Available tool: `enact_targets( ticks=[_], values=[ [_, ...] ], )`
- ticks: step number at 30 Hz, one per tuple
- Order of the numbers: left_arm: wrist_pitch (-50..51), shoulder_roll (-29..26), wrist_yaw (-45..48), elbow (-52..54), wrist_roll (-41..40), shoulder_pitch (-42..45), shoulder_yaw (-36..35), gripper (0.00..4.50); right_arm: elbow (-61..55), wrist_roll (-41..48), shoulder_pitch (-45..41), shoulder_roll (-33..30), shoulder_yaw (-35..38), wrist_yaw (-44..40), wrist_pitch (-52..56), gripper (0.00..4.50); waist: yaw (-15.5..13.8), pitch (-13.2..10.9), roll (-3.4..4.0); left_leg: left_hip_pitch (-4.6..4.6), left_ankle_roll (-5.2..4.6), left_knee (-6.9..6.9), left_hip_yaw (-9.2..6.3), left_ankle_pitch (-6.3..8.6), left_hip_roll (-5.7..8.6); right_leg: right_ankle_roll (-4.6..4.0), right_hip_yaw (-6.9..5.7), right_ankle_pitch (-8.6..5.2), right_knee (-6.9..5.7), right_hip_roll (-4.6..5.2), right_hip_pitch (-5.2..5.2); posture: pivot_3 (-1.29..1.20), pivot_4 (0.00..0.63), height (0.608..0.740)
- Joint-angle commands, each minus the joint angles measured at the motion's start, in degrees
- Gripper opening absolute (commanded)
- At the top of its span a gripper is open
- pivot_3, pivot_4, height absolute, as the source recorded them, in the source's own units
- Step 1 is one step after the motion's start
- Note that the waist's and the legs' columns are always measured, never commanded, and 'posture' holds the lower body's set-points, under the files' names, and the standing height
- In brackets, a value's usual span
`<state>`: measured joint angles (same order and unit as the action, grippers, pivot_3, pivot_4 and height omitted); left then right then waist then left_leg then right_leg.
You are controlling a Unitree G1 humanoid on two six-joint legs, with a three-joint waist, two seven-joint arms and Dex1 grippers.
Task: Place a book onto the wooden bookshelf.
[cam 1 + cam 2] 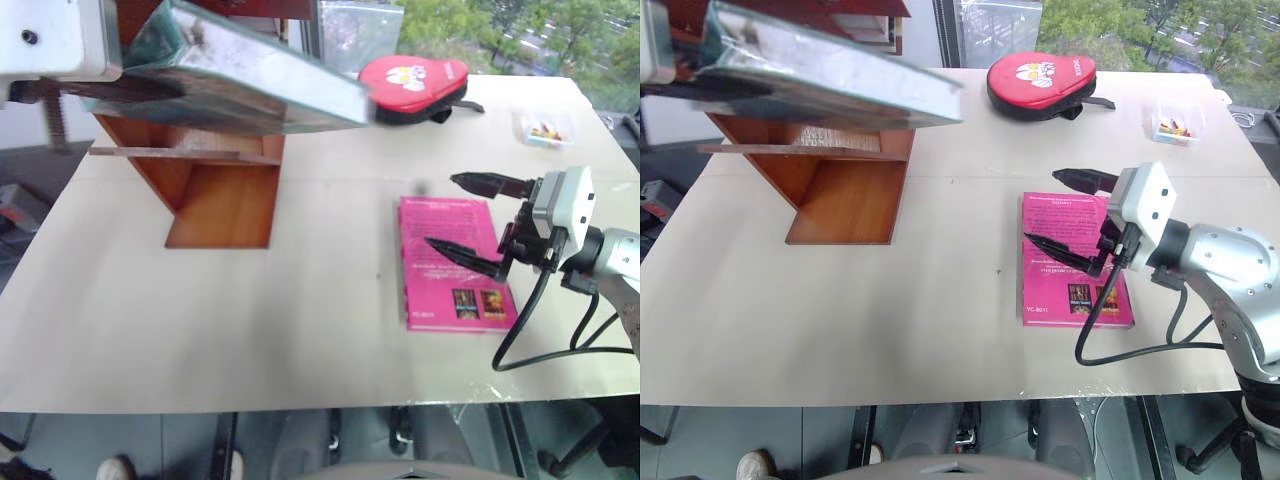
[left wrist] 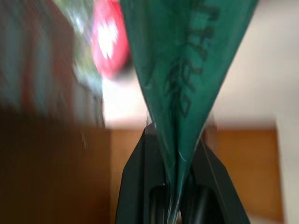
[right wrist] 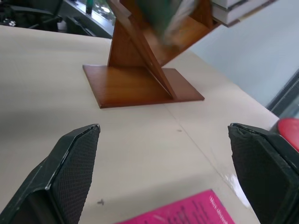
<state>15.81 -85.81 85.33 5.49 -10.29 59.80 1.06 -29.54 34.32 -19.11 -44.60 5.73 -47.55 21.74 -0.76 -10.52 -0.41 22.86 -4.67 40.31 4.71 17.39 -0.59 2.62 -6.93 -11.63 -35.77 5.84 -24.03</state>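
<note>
My left tool (image 2: 180, 186) is clamped on the book (image 1: 250, 85), holding it in the air above the wooden bookshelf (image 1: 215, 190) at the worktop's (image 1: 250, 320) far-left corner. Long axis runs roughly level, free end pointing right toward the red pouch (image 1: 415, 88) (slightly down). Right tool (image 1: 470, 222) has its fingers wide apart, empty, over the pink book (image 1: 450, 262) near the right edge.

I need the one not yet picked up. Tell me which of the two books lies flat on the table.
The smaller magenta-pink book, lying flat beneath the open right claw. The large teal-green book is held aloft, clamped in the left claw.
</note>
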Motion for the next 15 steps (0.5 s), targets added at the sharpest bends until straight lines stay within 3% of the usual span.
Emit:
enact_targets(
  ticks=[1,6,11,15],
  values=[
    [2.5,-4.3,1.6,1.2,1.6,0.1,-1.8,0.02,1.5,-0.9,-2.4,0.8,-0.5,-2.1,-2.5,4.5,-0.1,-0.1,-0.07,0.03,0.0,0.0,-0.02,0.0,0.0,0.0,-0.02,0.0,0.0,0.0,-0.01,0.0,0.15,0.74],
    [2.5,-7.2,-0.6,1.7,6.5,-4.6,-1.4,0.02,4.7,-3.1,-6.1,3.0,-2.7,-3.2,-4.3,4.5,0.3,-0.1,-0.05,0.0,0.0,0.01,0.04,0.0,0.0,0.02,0.05,-0.01,-0.06,0.01,-0.03,0.0,0.15,0.74],
    [5.9,-1.3,-5.8,5.9,8.1,-7.2,1.2,0.02,4.5,-3.7,-7.2,3.9,-3.2,-3.5,-4.0,4.5,0.3,-0.1,0.06,-0.16,0.13,0.01,0.18,-0.08,-0.21,0.01,0.17,-0.01,-0.23,-0.18,-0.05,0.0,0.15,0.74],
    [12.7,0.0,-6.4,8.5,5.6,-11.7,-1.6,1.6,2.9,-3.3,-7.4,3.7,-2.8,-3.2,-2.6,4.5,0.1,-0.1,0.06,-0.21,0.16,0.1,0.32,-0.11,-0.28,0.01,0.33,-0.01,-0.44,-0.21,-0.11,0.0,0.15,0.74]
  ],
)
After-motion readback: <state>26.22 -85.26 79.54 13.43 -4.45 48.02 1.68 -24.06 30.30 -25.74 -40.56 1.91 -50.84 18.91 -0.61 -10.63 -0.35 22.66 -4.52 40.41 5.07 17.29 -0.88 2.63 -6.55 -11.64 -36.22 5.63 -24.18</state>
